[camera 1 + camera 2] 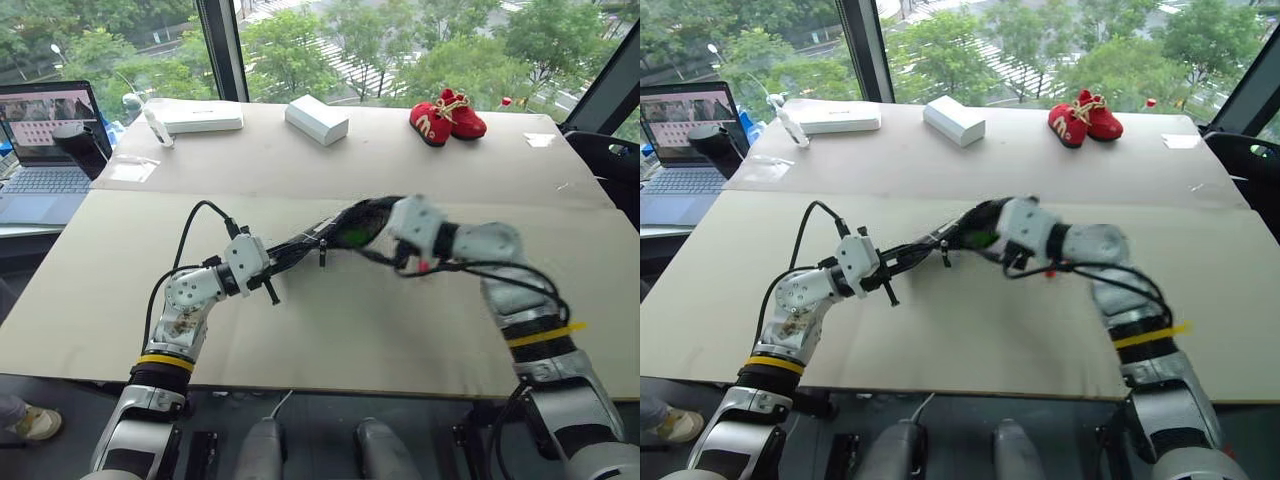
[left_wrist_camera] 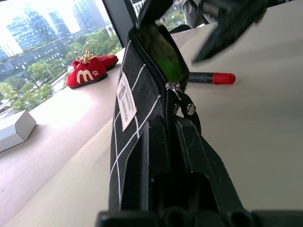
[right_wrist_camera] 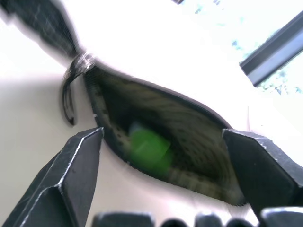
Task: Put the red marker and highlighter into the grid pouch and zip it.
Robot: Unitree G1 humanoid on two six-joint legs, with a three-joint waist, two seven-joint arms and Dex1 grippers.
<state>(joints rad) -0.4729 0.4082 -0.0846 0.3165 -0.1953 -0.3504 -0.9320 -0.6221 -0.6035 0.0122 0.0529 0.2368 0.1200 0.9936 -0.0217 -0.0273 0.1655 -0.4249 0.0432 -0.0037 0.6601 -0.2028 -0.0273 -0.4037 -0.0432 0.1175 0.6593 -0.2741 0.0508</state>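
The grid pouch (image 2: 137, 118) is held above the middle of the worktop (image 1: 330, 330), pinched by the left pincer (image 1: 268, 268), mouth open, the highlighter (image 3: 149, 147) seen inside. The right pincer (image 3: 161, 156) is spread wide at the opening. The red marker (image 2: 210, 78) lies on the worktop to the right of the pouch. The highlighter may slide out if the pouch is tipped. Red shoes (image 1: 447, 115), white boxes (image 1: 317, 119) and a laptop (image 1: 45, 140) are ranged by the far windows.

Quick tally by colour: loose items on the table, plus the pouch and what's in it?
Red: 3, two small shoes and the red marker
Green: 1, highlighter inside the grid pouch
Black: 1, the grid pouch
White: 2, the boxes
Total: 7
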